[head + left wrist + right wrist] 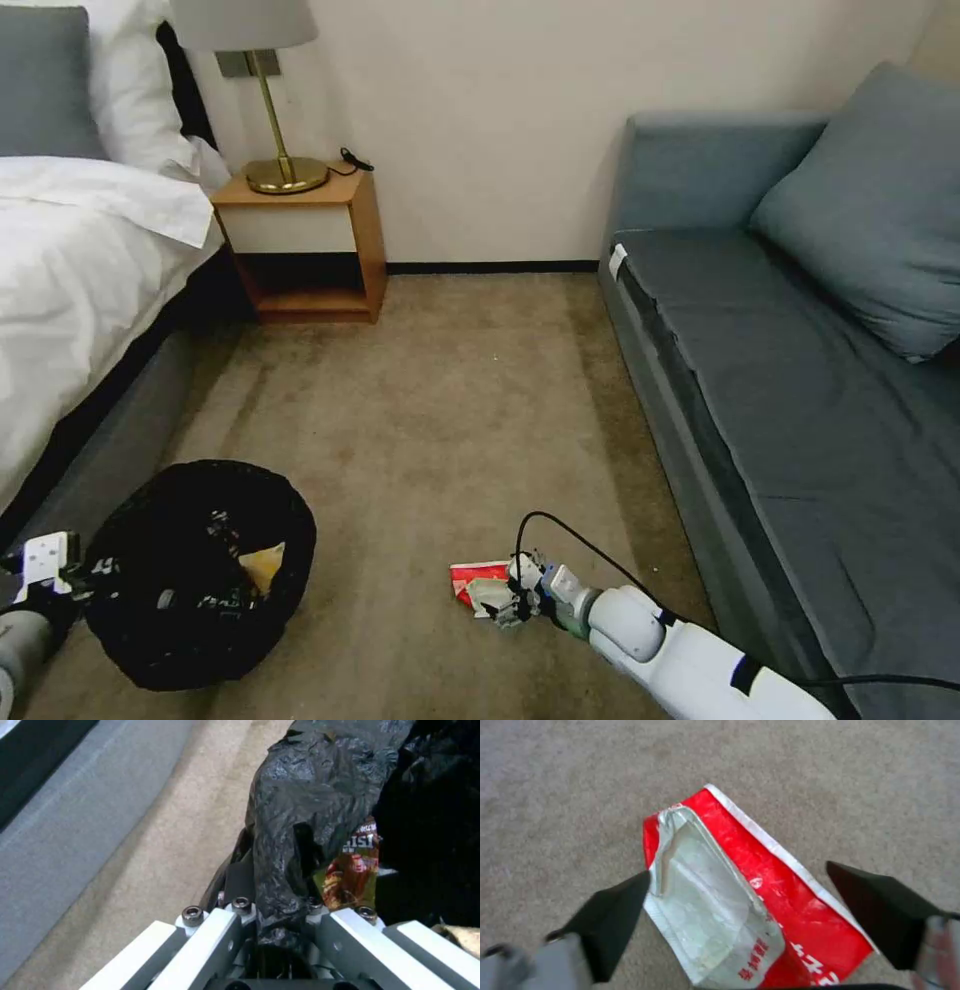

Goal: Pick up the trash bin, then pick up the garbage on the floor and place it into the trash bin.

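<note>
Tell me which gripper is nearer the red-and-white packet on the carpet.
Right. The right gripper is open with its fingers either side of the red-and-white packet on the carpet. The left gripper is off to the left, clamped on the trash bin rim.

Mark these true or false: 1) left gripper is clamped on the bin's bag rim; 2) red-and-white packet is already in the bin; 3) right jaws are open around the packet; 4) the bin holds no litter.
1) True. The left gripper is shut on the black bag at the rim of the trash bin.
2) False. The red-and-white packet lies on the carpet.
3) True. The right gripper straddles it, jaws apart.
4) False. A snack wrapper is inside.
</note>
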Motion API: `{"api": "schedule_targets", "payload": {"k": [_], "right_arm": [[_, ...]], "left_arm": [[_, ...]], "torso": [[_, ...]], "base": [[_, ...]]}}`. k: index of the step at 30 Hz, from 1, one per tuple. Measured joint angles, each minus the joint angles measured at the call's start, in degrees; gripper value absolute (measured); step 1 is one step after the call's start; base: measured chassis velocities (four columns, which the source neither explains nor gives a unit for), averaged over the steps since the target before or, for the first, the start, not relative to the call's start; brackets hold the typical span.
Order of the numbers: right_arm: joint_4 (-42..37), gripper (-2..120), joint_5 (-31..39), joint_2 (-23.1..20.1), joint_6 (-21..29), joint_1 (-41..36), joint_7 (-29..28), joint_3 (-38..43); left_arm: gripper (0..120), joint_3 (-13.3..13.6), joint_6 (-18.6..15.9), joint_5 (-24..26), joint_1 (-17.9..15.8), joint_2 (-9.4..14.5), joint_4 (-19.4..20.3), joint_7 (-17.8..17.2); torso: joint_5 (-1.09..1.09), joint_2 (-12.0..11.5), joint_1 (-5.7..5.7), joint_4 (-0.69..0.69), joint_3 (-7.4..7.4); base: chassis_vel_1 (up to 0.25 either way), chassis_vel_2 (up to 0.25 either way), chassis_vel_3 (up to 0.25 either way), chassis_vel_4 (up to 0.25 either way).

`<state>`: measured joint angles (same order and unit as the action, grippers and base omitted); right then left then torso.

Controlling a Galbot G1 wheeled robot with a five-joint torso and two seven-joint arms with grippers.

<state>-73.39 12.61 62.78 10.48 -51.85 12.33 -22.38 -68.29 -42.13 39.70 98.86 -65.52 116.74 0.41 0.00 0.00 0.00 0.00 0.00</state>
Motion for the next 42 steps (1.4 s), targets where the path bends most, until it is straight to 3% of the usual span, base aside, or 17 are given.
{"api": "schedule_targets", "payload": {"k": [23,33,42], "right_arm": [[2.15,5,-1.73,1.51,-2.09,-0.35,0.65,0.52],[-0.52,0,-0.48,1.02,-2.32,-1.79,0.13,2.94],[-16.89,0,11.5,-0.15,-1.32,-1.33,-5.78,5.76]], "left_arm": [[3,-0.05,0.0,0.0,-0.14,0.13,-0.12,0.03],[3,-0.02,0.0,-0.02,-0.1,-0.14,-0.02,0.03],[3,0.25,0.0,-0.02,-0.24,-0.06,0.23,0.03]], "torso": [[0.0,0.0,0.0,0.0,0.0],[0.0,0.0,0.0,-0.01,0.0],[0.0,0.0,0.0,-0.01,0.0]], "base": [[0.0,0.0,0.0,0.0],[0.0,0.0,0.0,0.0],[0.0,0.0,0.0,0.0]]}}
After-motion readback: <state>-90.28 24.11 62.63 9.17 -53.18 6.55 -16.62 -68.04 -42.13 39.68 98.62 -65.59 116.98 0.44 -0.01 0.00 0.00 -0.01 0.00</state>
